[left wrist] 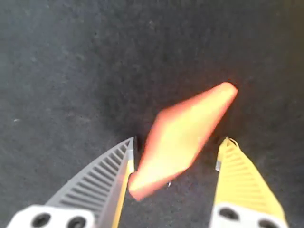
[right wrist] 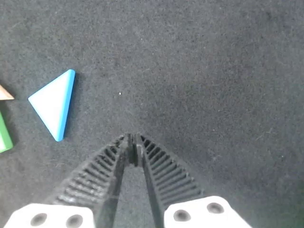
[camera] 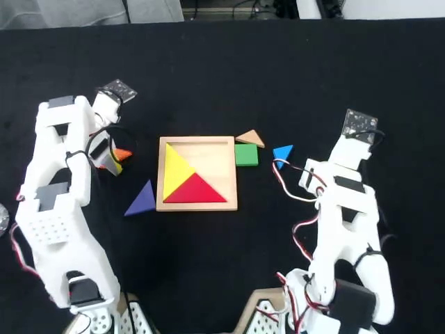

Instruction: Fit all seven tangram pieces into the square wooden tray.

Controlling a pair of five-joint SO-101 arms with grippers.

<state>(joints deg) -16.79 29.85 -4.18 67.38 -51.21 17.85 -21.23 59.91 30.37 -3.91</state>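
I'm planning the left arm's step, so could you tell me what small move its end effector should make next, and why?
Probably close the left end effector on the orange piece: its fingers stand open on either side of the piece, outside the wooden tray.

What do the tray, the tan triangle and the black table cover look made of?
Tray: pale unpainted wood, matte, going by its light tone.
Tan triangle: probably bare wood too, similar in tone to the tray.
Table cover: likely black cloth or felt; up close it looks fuzzy, speckled and without shine.
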